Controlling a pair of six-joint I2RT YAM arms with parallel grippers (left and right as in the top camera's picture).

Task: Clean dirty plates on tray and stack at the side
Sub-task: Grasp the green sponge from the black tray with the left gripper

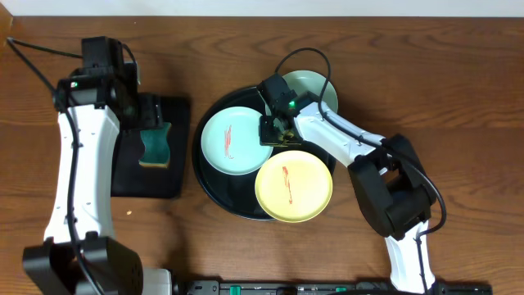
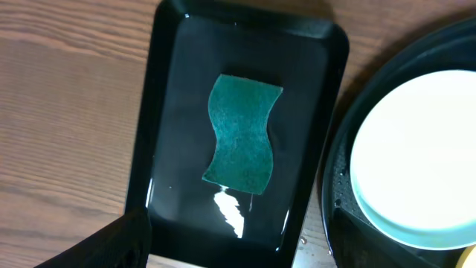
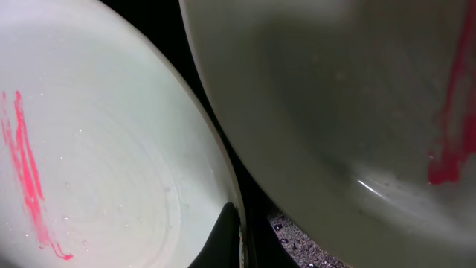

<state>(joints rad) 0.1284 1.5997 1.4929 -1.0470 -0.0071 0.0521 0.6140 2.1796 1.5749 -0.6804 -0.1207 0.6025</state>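
Note:
The round black tray (image 1: 214, 182) holds a mint-blue plate (image 1: 233, 141) with a red smear and a yellow plate (image 1: 293, 187) with a red smear. A third, pale green plate (image 1: 318, 86) lies at the tray's far right edge, partly under my right arm. My right gripper (image 1: 277, 129) is at the mint-blue plate's right rim. In the right wrist view its fingers (image 3: 239, 234) pinch that rim, with the smeared plate (image 3: 97, 171) on the left and another smeared plate (image 3: 335, 112) on the right. My left gripper (image 2: 238, 251) is open and empty above the sponge.
A green wavy sponge (image 2: 242, 134) lies in a small rectangular black tray (image 2: 156, 112) left of the round tray; it also shows in the overhead view (image 1: 154, 143). The wooden table (image 1: 409, 65) surrounds both trays.

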